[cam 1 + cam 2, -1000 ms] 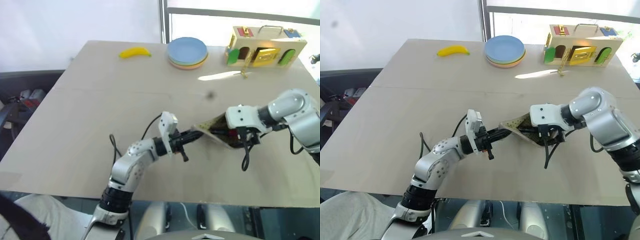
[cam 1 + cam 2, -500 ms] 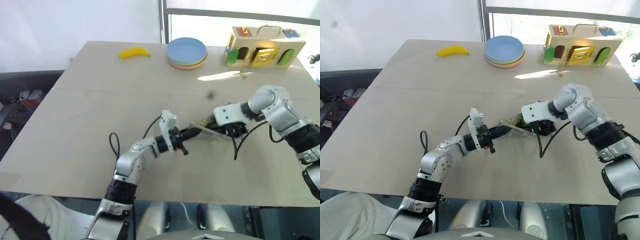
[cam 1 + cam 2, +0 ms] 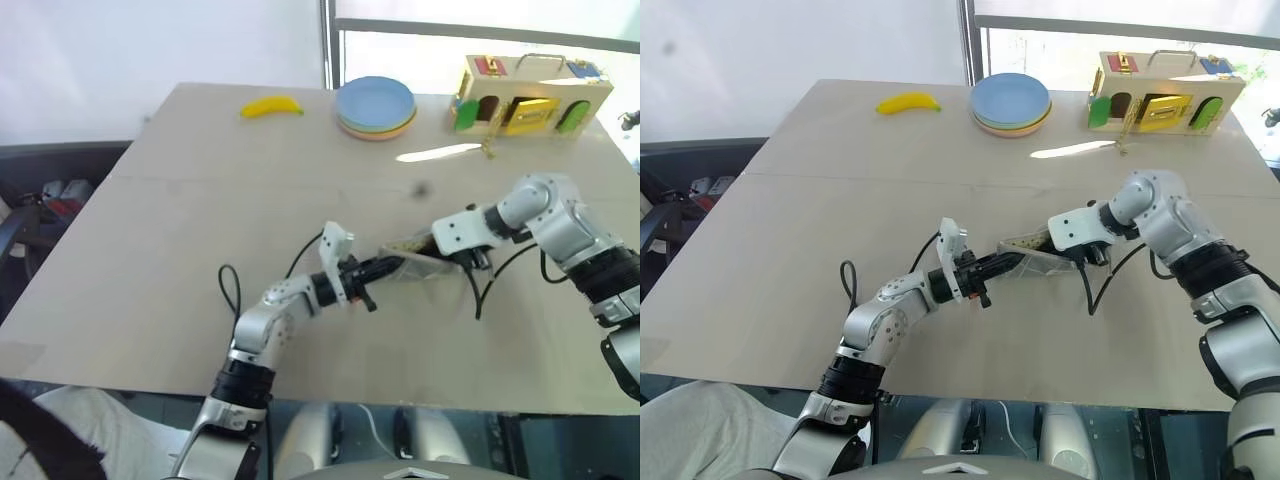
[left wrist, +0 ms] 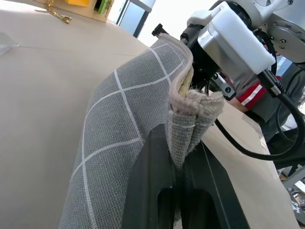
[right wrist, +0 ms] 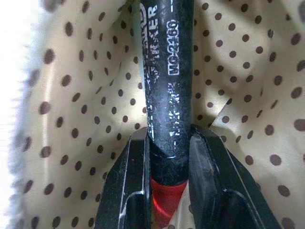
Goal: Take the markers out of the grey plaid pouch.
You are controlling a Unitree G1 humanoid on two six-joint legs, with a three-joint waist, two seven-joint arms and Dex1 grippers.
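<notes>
- Pale wood makes up the desk, which stands before a white wall and a bright window.
- Inside the pouch, the right gripper has its two black fingers pressed against both sides of the black marker, just above its red end; the marker runs straight on from between the fingers, white print along its barrel.
- Around that grip, the yellowish lining with brown dots folds in on both sides of the marker.
- From the head views, the right gripper points steeply down into the open mouth of the grey plaid pouch, at the pouch's right end.
- The left gripper is clamped flat on a bunched fold of the pouch's edge, the grey fabric with white grid lines rising from between its fingers.
- In the head views the left gripper reaches level towards the right and holds the pouch's left end, so the pouch hangs between the two grippers, just above the desk near its middle.
- Well apart, along the far edge of the desk: a yellow banana, a stack of plates with a blue one on top, and a wooden toy box with coloured doors and latches.
- The light-green highlighter cannot be made out.
</notes>
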